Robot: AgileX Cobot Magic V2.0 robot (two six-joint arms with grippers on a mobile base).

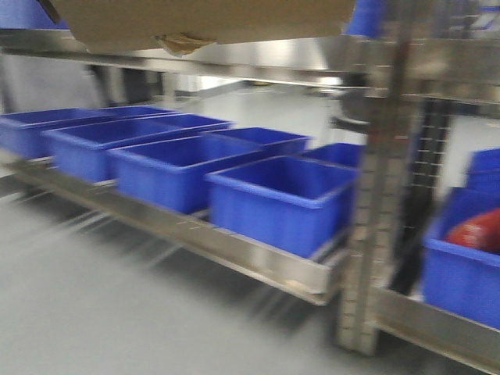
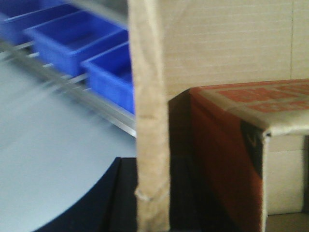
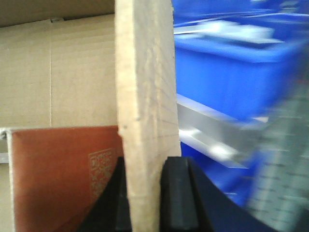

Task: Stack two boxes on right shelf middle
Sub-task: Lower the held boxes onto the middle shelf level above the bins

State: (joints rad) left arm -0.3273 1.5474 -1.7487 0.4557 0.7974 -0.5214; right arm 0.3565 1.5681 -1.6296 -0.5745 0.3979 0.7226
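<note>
An open cardboard box (image 1: 211,19) hangs at the top of the front view, held up by both arms. In the left wrist view my left gripper (image 2: 152,203) is shut on the box's side wall (image 2: 152,96), with dark fingers (image 2: 123,198) on either side. A red-orange box (image 2: 227,145) sits inside it. In the right wrist view my right gripper (image 3: 145,193) is shut on the opposite wall (image 3: 145,87), with black pads (image 3: 176,193) pressing on it. The red-orange box (image 3: 63,169) shows inside. The grippers are out of the front view.
Several blue bins (image 1: 281,199) stand in a row on the low steel shelf (image 1: 250,258) at left. A steel upright (image 1: 383,195) divides it from the right shelf, where a blue bin (image 1: 461,281) holds a red item (image 1: 476,230). Grey floor lies in front.
</note>
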